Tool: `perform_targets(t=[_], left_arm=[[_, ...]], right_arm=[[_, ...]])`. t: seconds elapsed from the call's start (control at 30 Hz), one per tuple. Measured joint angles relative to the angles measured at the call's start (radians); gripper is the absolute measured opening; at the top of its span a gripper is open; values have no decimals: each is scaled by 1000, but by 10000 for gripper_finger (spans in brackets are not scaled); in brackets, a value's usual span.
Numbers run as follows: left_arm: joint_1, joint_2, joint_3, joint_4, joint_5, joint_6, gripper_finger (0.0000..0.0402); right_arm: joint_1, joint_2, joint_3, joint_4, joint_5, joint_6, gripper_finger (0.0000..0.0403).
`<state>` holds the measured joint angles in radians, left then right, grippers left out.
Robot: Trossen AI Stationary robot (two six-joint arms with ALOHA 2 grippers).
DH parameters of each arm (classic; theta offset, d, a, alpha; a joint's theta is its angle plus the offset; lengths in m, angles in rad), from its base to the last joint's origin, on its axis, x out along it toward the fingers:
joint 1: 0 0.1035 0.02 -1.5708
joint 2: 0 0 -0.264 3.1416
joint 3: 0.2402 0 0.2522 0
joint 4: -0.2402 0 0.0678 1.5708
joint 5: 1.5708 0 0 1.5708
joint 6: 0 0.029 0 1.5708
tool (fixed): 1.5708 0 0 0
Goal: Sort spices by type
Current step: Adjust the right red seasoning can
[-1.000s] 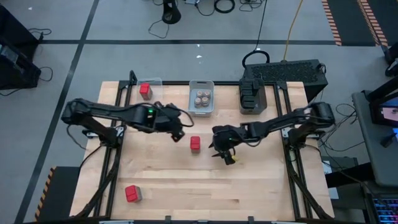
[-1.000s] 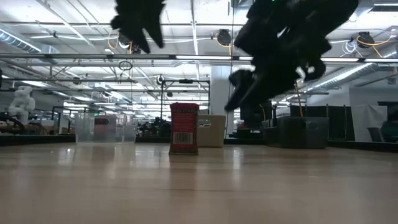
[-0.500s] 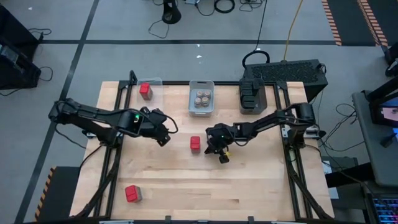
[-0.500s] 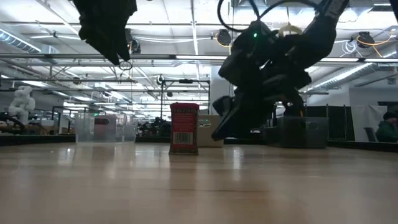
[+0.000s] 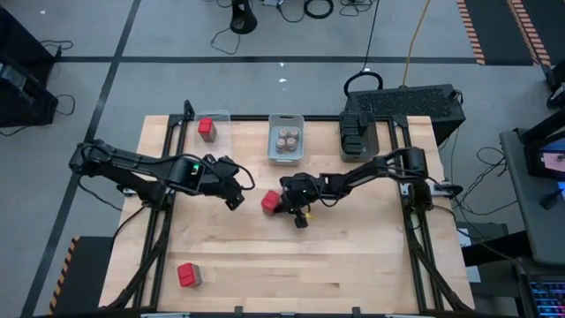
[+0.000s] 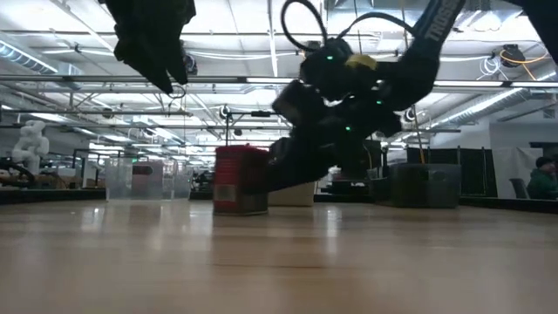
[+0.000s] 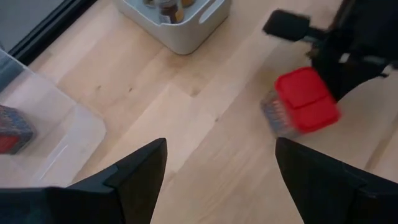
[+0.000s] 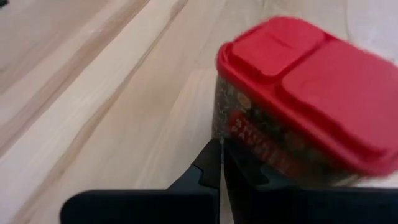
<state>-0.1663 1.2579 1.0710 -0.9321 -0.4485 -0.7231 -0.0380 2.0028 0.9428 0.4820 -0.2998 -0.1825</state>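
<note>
A red-lidded spice box (image 5: 269,202) stands mid-table, also in the low view (image 6: 239,180) and both wrist views (image 7: 300,102) (image 8: 298,93). My right gripper (image 5: 283,204) (image 8: 221,163) is shut, low over the table at the box's right side. My left gripper (image 5: 233,200) (image 7: 217,180) hangs open above the table just left of the box, touching nothing. Another red box (image 5: 187,275) stands near the front left edge. My right gripper meets the red box with the tips of its shut fingers (image 8: 214,158) at the lower part of the side wall (image 8: 231,134) facing the table's right. The fingers come nearly level from the right. The box stays with its bottom on the table, lid up.
Along the far edge stand a clear bin (image 5: 216,117) holding a red box (image 5: 207,129), a light bin (image 5: 285,152) with round jars (image 5: 286,139), and a dark bin (image 5: 357,137). Bare wood lies across the near half of the table.
My right gripper has dropped and travelled toward the table's left edge until it reached the red box, which has slid a little to the left. My left gripper drew back toward the left edge and has since kept still.
</note>
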Motion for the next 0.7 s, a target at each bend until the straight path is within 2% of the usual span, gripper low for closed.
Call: perform_targets(t=[0.43,0.57,0.7], left_arm=[[-13,0,0,8,20,-1,306],[-13,0,0,7,22,-8,306],[-8,0,0,8,21,-105,306]], right_arm=[[0,201,230,-39,37,67,0],[14,187,244,-88,65,58,0],[32,109,242,-235,120,16,0]])
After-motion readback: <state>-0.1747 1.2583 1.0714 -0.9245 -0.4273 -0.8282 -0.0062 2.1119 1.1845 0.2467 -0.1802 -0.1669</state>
